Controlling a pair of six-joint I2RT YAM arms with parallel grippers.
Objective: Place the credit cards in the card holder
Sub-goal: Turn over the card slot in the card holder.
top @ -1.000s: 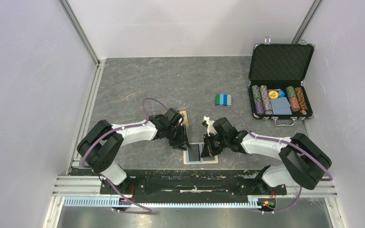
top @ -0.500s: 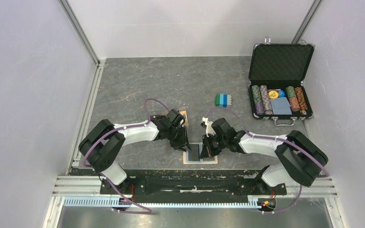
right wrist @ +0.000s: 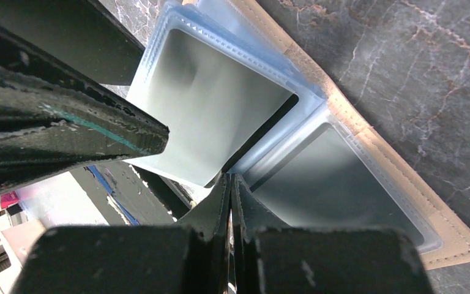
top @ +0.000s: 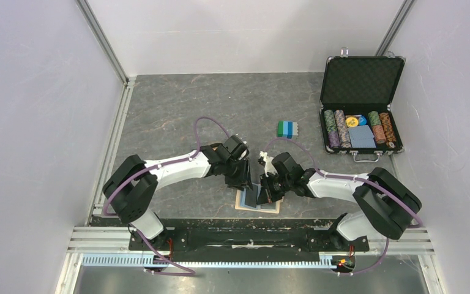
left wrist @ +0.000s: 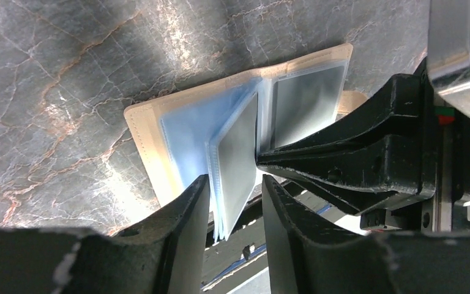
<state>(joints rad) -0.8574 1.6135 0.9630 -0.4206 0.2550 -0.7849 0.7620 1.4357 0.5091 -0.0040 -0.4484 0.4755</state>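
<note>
Grey marbled counter, pale enclosure walls on three sides. Card holder lies open and flat on the counter close to the near edge, between the two arms, tan cover down and light-blue clear sleeves up. One sleeve leaf stands raised and tilted off one half; the flat sleeve on the other half lies down against the cover. Each shows a grey rectangle through the plastic; cannot tell whether these are credit cards. Left pincer is slightly spread, its two fingers straddling the near edge of the raised leaf, one on each side; contact with the plastic is unclear. Right pincer has its fingers pressed together, tips down at the fold where the raised leaf meets the flat sleeve, touching the plastic; cannot tell whether a sleeve edge is caught between them. From the left wrist view its black finger comes in from the right, tip against the raised leaf. Both pincers sit just beside each other over the holder. Green-and-blue block stack stands farther back on the counter, well apart from the holder. Open black chip case sits at the far right, lid upright, rows of poker chips inside. Purple cables loop over both arms.
</note>
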